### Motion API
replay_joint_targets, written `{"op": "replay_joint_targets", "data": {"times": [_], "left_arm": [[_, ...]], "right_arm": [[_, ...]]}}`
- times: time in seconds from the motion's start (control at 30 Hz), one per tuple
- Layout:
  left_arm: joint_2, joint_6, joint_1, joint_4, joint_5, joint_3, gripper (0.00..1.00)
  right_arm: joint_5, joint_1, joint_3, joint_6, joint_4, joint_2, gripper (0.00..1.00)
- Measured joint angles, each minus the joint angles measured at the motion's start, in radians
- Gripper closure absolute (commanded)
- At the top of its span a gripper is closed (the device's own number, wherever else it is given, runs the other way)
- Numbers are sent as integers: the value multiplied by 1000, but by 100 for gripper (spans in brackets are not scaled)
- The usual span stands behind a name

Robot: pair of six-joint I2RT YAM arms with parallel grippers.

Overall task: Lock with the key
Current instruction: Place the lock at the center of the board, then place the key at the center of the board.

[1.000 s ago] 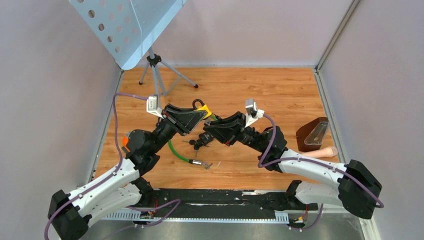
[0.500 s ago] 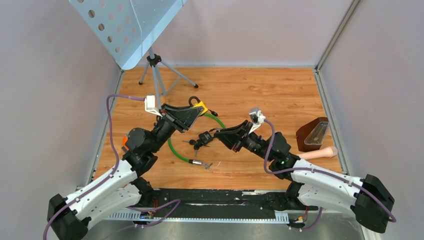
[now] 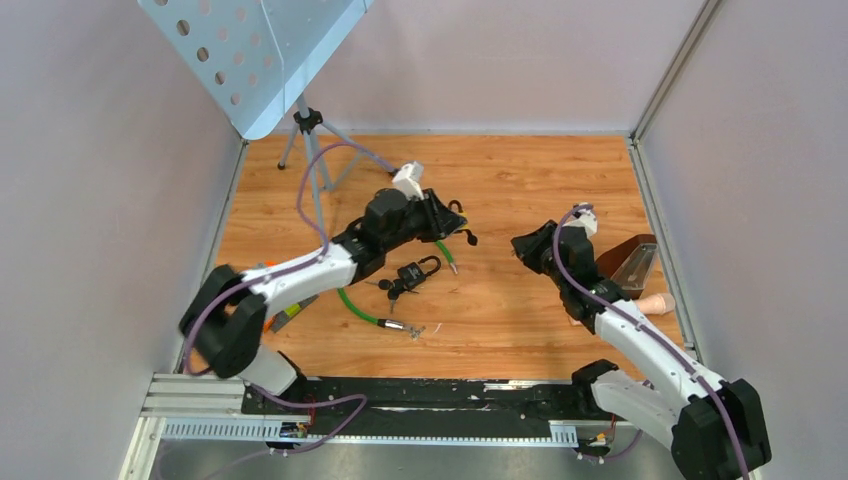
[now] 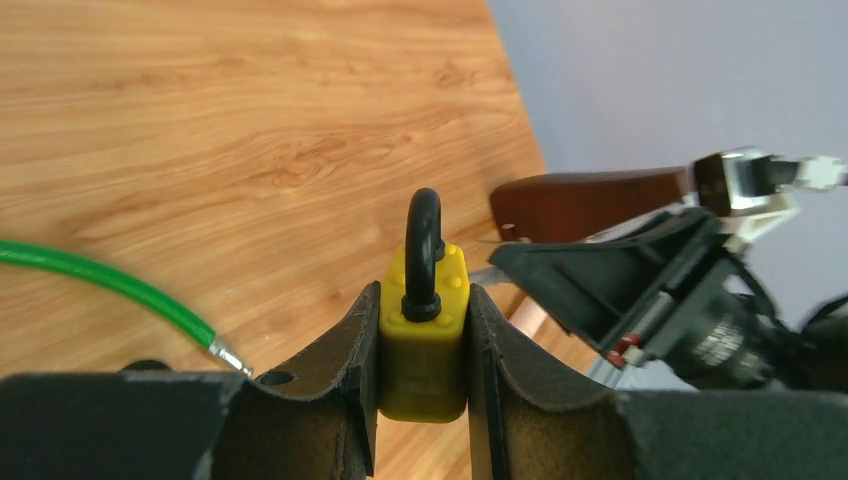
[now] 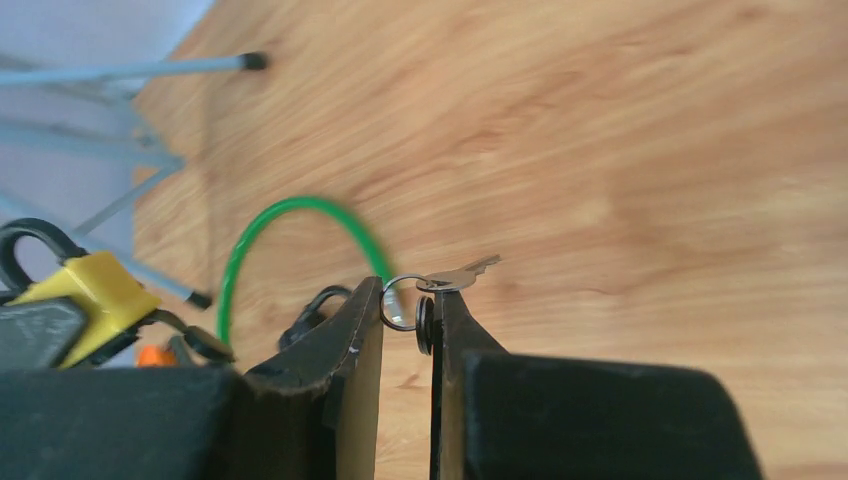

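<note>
Yellow lock (image 4: 423, 335): gripped upright by its body, black shackle on top, at the centre of the left wrist view; in the top view it is held above the table (image 3: 560, 180), just above mid-frame.
Key (image 5: 455, 278): pinched at its head, the silver blade sticking out toward the upper right of the right wrist view; a ring (image 5: 397, 303) hangs between the fingertips.
Left gripper (image 4: 423, 300): clenched on the yellow lock, one finger against each side.
Right gripper (image 5: 405, 310): clenched on the key.
Left arm (image 3: 290, 280): stretched from the lower left up to mid-frame, elbow bent at the left, wrist turned so the gripper faces right.
Right arm (image 3: 630, 325): raised from the lower right toward the centre, its gripper facing left.
Gap: the two grippers are set opposite each other, apart; key and yellow lock are not touching.
Black lock (image 3: 415, 272): lying on the table below the left gripper.
Cable (image 3: 350, 300): green, curved on the table beside the black lock.
Stand (image 3: 260, 50): seen at the upper left.
Brown case (image 3: 625, 268): at the right edge of the table.
</note>
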Motion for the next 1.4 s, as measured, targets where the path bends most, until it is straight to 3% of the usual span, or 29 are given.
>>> {"op": "replay_joint_targets", "data": {"times": [0.3, 0.5, 0.57, 0.6, 0.63, 0.67, 0.73, 0.9, 1.07, 1.4], "left_arm": [[636, -9, -63, -2, 177, 442, 100], [910, -66, -102, 44, 309, 646, 100], [963, -93, -111, 69, 344, 665, 95], [983, -108, -114, 78, 360, 671, 85], [993, -116, -117, 97, 376, 675, 79], [996, -121, -119, 100, 379, 679, 62], [997, -119, -121, 91, 373, 685, 45], [980, -99, -130, 48, 345, 703, 15], [934, -63, -138, -18, 286, 693, 11], [692, 42, -139, -176, 86, 468, 9]], "right_arm": [[26, -190, 135, 49, -247, 182, 100], [55, -256, 151, 41, -321, 236, 100], [58, -270, 151, 41, -333, 247, 100], [59, -275, 151, 41, -338, 253, 100], [60, -279, 151, 41, -342, 262, 100], [62, -283, 151, 42, -345, 271, 100], [63, -294, 151, 48, -346, 288, 100], [62, -319, 152, 61, -346, 336, 100], [52, -328, 157, 74, -347, 391, 86], [2, -328, 159, 84, -351, 388, 39]]}}
